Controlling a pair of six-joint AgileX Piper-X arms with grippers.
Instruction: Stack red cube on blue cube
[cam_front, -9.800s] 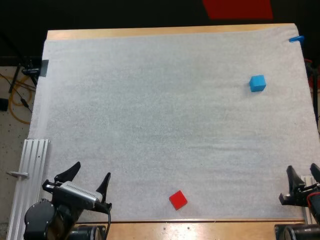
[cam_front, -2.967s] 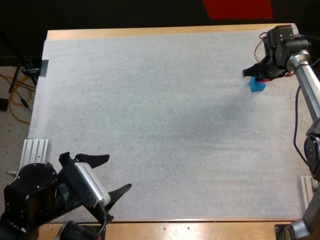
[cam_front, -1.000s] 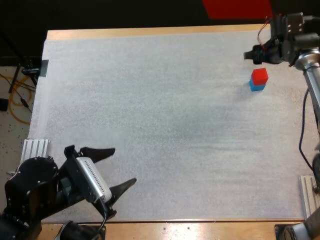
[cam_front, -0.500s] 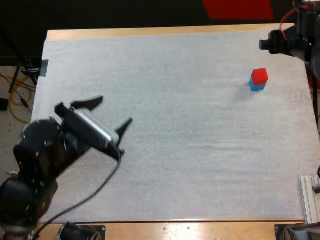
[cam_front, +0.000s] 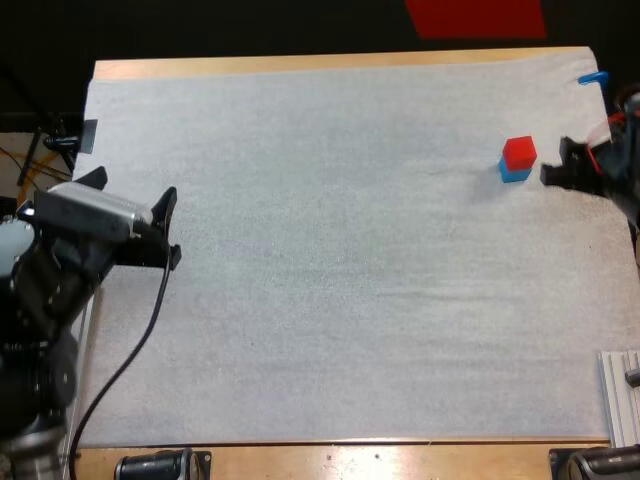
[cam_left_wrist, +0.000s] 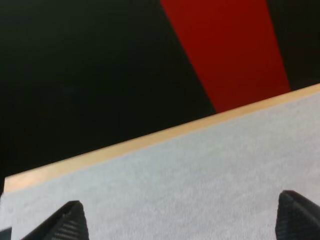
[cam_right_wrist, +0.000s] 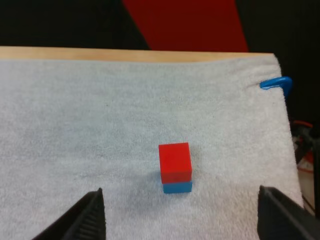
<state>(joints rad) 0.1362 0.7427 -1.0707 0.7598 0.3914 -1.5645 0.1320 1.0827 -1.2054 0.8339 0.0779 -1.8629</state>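
Observation:
The red cube (cam_front: 518, 151) sits squarely on top of the blue cube (cam_front: 515, 174) at the far right of the mat, and nothing is touching the stack. My right gripper (cam_front: 557, 163) is just right of the stack, open and holding nothing. In the right wrist view the red cube (cam_right_wrist: 174, 159) and the blue cube (cam_right_wrist: 177, 187) stand a little beyond my open right gripper (cam_right_wrist: 182, 215). My left gripper (cam_front: 132, 188) hovers over the mat's left edge, open and holding nothing. In the left wrist view, my left gripper (cam_left_wrist: 182, 220) has only bare mat between its fingertips.
The white mat (cam_front: 330, 270) covers most of the wooden table (cam_front: 300, 64). An aluminium rail (cam_front: 620, 395) lies at the near right corner. A black clamp (cam_front: 80, 135) and cables sit off the mat's far left edge. A blue clip (cam_front: 593, 77) marks the far right corner.
My right gripper has drawn back from the far right edge to beside the stack. My left arm has swung left to the mat's left edge. The stacked cubes have not moved.

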